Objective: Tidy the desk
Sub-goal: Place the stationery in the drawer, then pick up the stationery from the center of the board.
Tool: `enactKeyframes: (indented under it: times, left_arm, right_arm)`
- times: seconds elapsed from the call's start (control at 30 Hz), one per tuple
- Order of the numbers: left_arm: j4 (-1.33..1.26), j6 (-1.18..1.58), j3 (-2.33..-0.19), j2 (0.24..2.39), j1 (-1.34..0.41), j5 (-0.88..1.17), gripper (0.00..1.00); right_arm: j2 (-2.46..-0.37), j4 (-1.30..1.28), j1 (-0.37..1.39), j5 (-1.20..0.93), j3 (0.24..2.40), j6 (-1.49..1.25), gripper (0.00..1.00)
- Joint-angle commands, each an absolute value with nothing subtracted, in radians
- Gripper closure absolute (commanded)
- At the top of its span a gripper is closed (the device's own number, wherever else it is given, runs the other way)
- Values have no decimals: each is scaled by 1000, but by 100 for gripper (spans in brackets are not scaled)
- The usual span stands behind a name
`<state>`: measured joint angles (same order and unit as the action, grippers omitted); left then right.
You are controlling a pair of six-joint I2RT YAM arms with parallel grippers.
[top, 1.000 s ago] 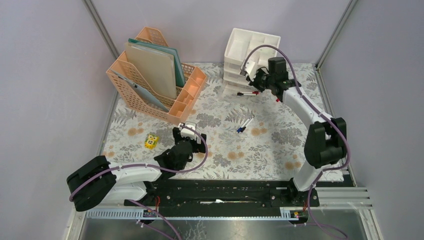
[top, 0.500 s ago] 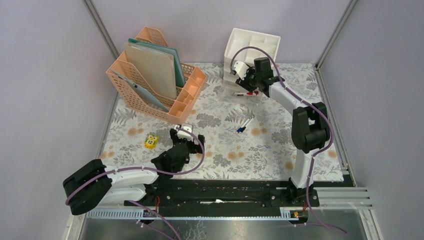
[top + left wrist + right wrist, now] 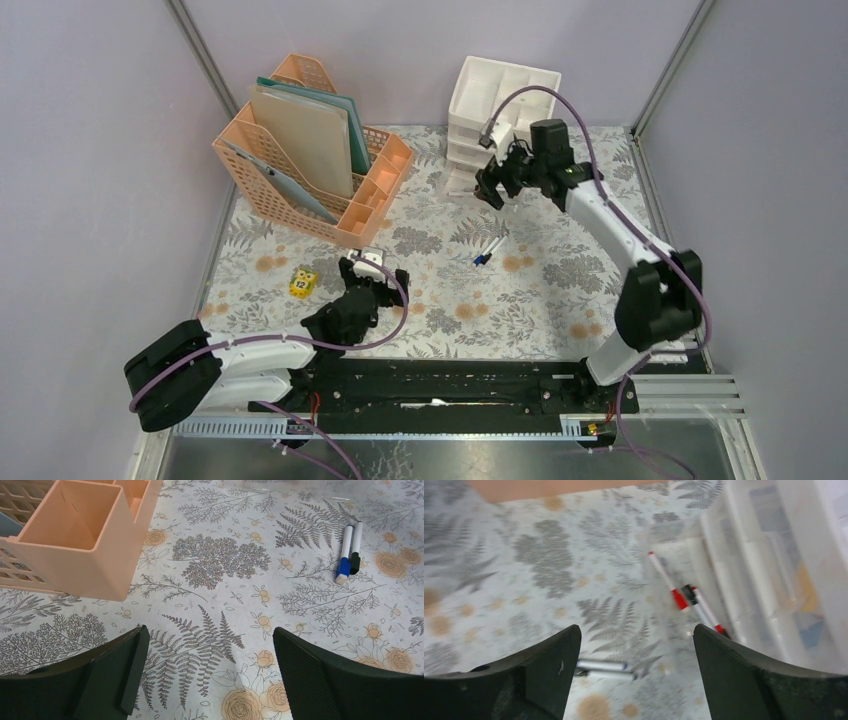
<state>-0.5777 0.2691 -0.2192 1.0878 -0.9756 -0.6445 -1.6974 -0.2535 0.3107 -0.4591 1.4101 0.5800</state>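
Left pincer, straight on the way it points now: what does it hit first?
Probably the bare desk: the open left pincer aims only slightly down between the rack and the two markers. Neither looks in line; depth is unclear.

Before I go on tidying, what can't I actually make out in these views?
Top view: red markers hidden under the right end effector; seen only in the right wrist view, blurred.
Right wrist view: drawer unit contents smeared by motion blur.
Left wrist view: file rack cut off by the left edge.
Top view: blue and black markers too small to tell apart.
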Motion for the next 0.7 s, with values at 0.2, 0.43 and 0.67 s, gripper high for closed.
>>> enactKeyframes:
  times: [0.2, 0.43, 0.67]
  left_arm:
    - [-481, 314, -303, 1021, -956, -580, 1]
    - [-517, 420, -373, 1010, -956, -343, 1]
    - [-568, 501, -501, 1163, -945, -195, 1]
  right_arm:
    - [-1263, -364, 222, -775, 1099, 385, 0]
    - [-1158, -337, 94, -912, 987, 303, 0]
    - [-1135, -256, 52, -968, 917, 255, 0]
